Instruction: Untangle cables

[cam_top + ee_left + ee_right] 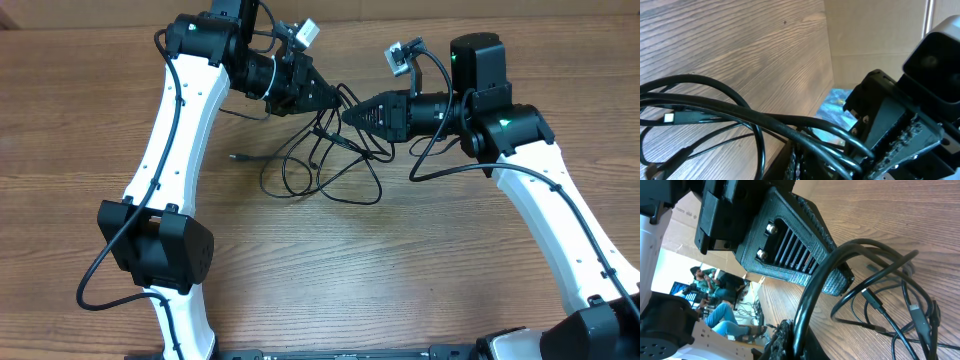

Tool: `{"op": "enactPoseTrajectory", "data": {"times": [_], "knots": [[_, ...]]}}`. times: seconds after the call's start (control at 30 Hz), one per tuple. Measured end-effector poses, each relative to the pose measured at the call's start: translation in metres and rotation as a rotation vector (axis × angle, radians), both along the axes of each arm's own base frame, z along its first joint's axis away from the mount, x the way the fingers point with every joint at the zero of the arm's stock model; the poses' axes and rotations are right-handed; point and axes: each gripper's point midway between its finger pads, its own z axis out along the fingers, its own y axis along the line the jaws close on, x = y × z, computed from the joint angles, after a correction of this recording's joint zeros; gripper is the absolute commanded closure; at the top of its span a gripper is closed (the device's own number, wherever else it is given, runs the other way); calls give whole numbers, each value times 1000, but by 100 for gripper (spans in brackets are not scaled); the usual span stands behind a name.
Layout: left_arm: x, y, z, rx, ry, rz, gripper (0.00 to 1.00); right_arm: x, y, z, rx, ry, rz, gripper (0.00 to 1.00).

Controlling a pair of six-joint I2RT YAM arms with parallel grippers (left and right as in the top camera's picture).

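1. Black cables (pixel 322 168) are hanging in a loose tangle above the wooden bench (pixel 420 270), midway between the two arms. Their upper loops are drawn up toward both hands.
2. The left hand (pixel 333 97) is reaching in from the left side with its fingers pressed together, pinching the cables. In the left wrist view, several strands are running down into its grip at the bottom edge.
3. The right hand (pixel 352 114) is pointing back at it from the right side, the two tips standing near each other without touching. Its fingers are also pressed together, pinching the cables. In the right wrist view, one loop is arching up out of them.
4. A plug end (pixel 236 157) is hanging in the air above the bench, out to the left of the tangle.
5. Below the hands, the remaining loops are crossing over one another in the air.
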Motion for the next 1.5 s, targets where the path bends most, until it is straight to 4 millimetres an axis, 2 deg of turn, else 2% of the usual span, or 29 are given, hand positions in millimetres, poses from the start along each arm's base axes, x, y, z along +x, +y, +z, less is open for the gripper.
{"op": "enactPoseTrajectory", "data": {"times": [0.3,0.53,0.8,0.87,0.9,0.93,1.0,1.03,1.17,1.37,1.5], "knots": [[0,-2,4,-24,-4,-7,94,3,1,-4,-27,-6,-23,96],[0,-2,5,-31,-6,-9,95,8,-5,-17,-89,10,-73,96],[2,0,7,-44,-9,-3,92,13,-9,-22,-126,-7,-101,96],[3,2,7,-44,-10,1,87,13,-10,-23,-130,-10,-104,96],[4,3,7,-44,-9,3,80,13,-10,-23,-131,-11,-105,96],[4,3,7,-44,-5,5,69,13,-10,-23,-132,-11,-106,96],[4,3,8,-45,10,12,27,14,-10,-23,-134,-13,-108,96],[4,3,8,-45,16,16,17,14,-10,-23,-135,-15,-109,96],[5,5,7,-40,42,34,6,14,-11,-24,-137,-16,-110,96],[8,5,6,-25,105,80,16,14,-11,-24,-138,-19,-109,96],[11,8,-1,19,218,162,16,14,-10,-22,-132,-25,-105,96]]}}
